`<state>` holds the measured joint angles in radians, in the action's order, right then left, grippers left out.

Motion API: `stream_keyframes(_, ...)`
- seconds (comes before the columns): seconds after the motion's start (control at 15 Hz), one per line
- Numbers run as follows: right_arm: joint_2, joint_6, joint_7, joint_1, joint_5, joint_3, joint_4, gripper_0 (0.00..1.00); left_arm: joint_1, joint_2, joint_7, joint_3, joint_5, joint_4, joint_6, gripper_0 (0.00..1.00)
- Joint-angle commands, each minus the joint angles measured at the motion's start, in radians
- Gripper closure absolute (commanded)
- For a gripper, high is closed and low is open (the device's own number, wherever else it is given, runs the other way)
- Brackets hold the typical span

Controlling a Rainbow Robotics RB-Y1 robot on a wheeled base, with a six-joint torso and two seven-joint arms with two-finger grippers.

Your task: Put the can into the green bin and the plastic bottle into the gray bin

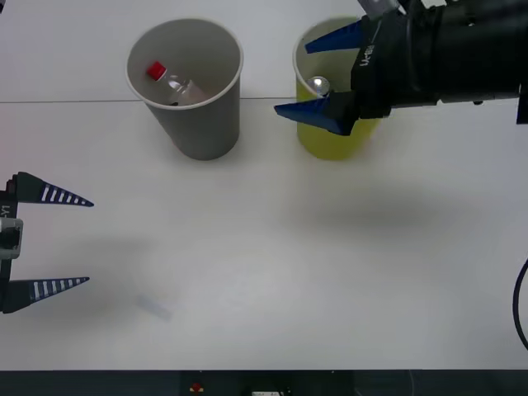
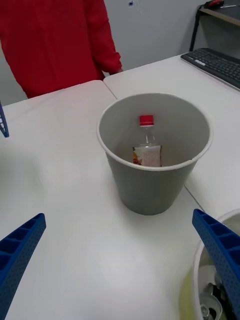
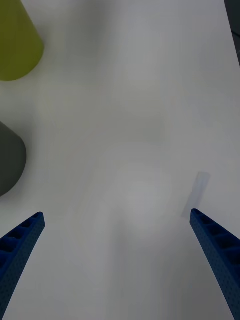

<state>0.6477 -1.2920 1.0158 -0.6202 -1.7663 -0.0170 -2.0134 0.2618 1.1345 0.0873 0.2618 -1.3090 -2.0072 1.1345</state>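
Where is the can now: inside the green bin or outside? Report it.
Inside. The can's silver top shows within the green bin's rim, beneath the open right gripper.

This looks like an office or lab room. Plain white benches (image 2: 60, 165) are pushed together edge to edge, a black computer keyboard (image 2: 214, 65) lies on one, and a bare pale wall (image 2: 155, 30) stands behind.

The black right arm is covering the far and right side of the chartreuse tapered green bin (image 1: 334, 140), inside which just the shiny silver top of the small metal can (image 1: 318, 83) is showing.
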Motion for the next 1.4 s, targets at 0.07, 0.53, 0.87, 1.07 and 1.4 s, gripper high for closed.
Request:
stream_keyframes(0.07,0.067,-0.006,-0.149,0.122,0.134,0.057,-0.007,0.0,0.0,0.0,0.0,0.0,0.0,0.0,0.0,0.0)
stream_keyframes(0.53,0.167,-0.018,-0.41,0.355,0.254,0.169,-0.007,0.0,0.0,0.0,0.0,0.0,0.0,0.0,0.0,0.0)
stream_keyframes(0.87,0.161,-0.133,-0.482,0.45,0.266,0.281,-0.007,0.0,0.0,0.0,0.0,0.0,0.0,0.0,0.0,0.0)
stream_keyframes(1.07,0.156,-0.139,-0.516,0.508,0.281,0.319,-0.007,0.0,0.0,0.0,0.0,0.0,0.0,0.0,0.0,0.0)
stream_keyframes(1.4,0.156,-0.141,-0.56,0.551,0.294,0.344,-0.005,0.0,0.0,0.0,0.0,0.0,0.0,0.0,0.0,0.0)
